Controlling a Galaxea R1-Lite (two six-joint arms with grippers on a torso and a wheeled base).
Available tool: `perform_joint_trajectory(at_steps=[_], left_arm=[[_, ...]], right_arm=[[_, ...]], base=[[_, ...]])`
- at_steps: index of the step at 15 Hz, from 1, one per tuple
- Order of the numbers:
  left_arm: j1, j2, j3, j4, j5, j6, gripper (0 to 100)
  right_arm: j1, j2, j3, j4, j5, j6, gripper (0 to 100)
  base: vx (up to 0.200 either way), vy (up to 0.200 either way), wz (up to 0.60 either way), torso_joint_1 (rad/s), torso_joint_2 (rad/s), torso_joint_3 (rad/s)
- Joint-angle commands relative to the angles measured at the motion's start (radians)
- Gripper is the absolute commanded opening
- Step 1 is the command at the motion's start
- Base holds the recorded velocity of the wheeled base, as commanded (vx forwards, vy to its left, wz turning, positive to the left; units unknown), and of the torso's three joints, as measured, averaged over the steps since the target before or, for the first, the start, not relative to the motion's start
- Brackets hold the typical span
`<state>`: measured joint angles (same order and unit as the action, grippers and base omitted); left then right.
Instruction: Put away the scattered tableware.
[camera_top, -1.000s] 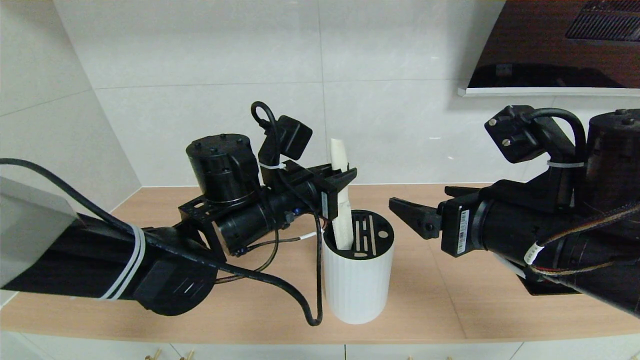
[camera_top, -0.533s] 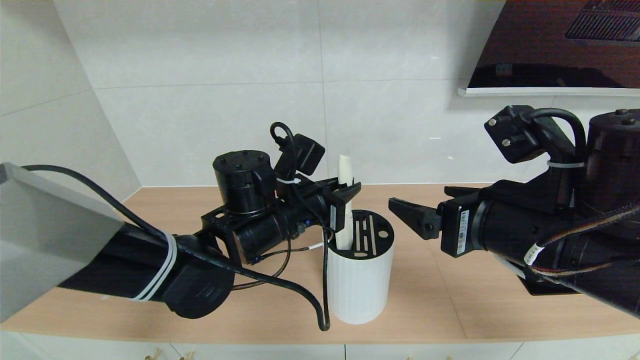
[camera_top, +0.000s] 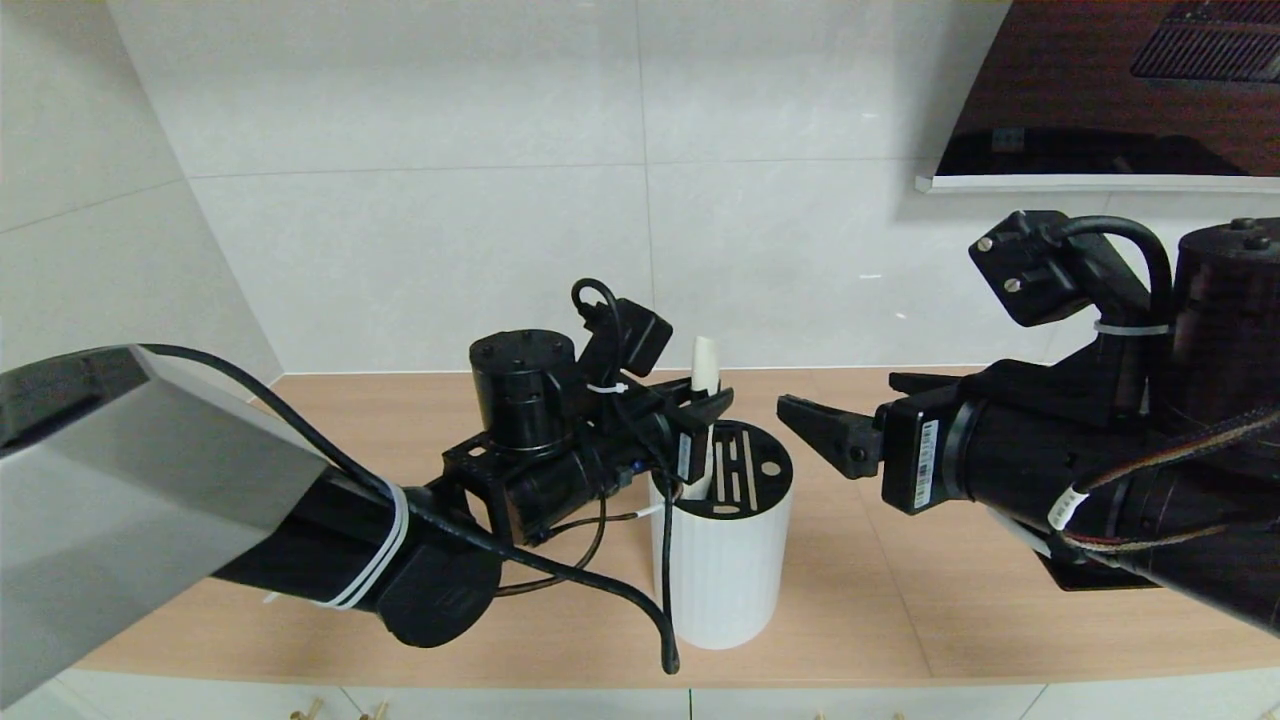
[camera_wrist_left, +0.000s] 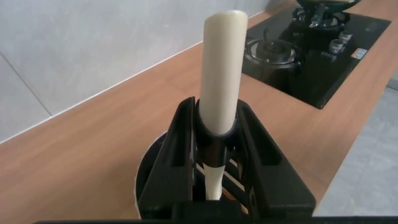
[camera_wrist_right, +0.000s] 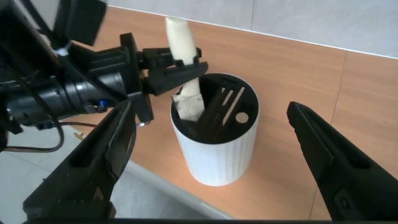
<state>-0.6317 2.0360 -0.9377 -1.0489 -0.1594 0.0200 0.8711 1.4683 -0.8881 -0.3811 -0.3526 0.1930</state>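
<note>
- Left pincer (camera_top: 705, 412) clenched on the utensil (camera_top: 706, 360) handle; lower end sits in the holder (camera_top: 725, 580), mid-desk (camera_top: 880, 620).
- Right pincer (camera_top: 840, 392) released, right of holder.
- Judged light, stiff, smooth; grip mid-handle.

Left claw (camera_top: 706, 412): closed around the cream handle of a utensil (camera_top: 706, 366), which stands nearly upright.
Holder (camera_top: 722, 570): white and ribbed, directly under the left claw; the utensil's lower end goes into its black slotted top (camera_top: 757, 488).
Right claw (camera_top: 838, 400): fingers spread, holding nothing, just beside the holder, opposite to the left claw.
Counter (camera_top: 880, 610): wooden, below both claws.
</note>
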Motion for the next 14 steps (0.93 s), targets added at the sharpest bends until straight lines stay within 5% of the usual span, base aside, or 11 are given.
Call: perform_joint_trajectory(at_steps=[1, 2, 3, 11, 14], left_arm=[[-0.002, 0.003, 0.002, 0.0, 0.004, 0.001, 0], [0.0, 0.003, 0.002, 0.0, 0.015, 0.011, 0], [-0.003, 0.001, 0.002, 0.0, 0.034, 0.017, 100], [-0.013, -0.033, 0.002, -0.057, 0.057, 0.011, 100], [0.043, -0.158, 0.057, -0.273, 0.15, -0.038, 100]], right_arm=[[0.0, 0.0, 0.0, -0.001, 0.0, 0.0, 100], [0.0, 0.0, 0.0, -0.001, 0.0, 0.0, 100], [0.0, 0.0, 0.0, 0.001, 0.0, 0.0, 100], [0.0, -0.002, 0.0, -0.001, 0.0, 0.0, 100], [-0.072, -0.083, 0.005, -0.001, -0.057, 0.002, 100]], base=[[0.0, 0.0, 0.0, 0.0, 0.0, 0.0], [0.0, 0.0, 0.0, 0.0, 0.0, 0.0], [0.0, 0.0, 0.0, 0.0, 0.0, 0.0], [0.0, 0.0, 0.0, 0.0, 0.0, 0.0], [0.0, 0.0, 0.0, 0.0, 0.0, 0.0]])
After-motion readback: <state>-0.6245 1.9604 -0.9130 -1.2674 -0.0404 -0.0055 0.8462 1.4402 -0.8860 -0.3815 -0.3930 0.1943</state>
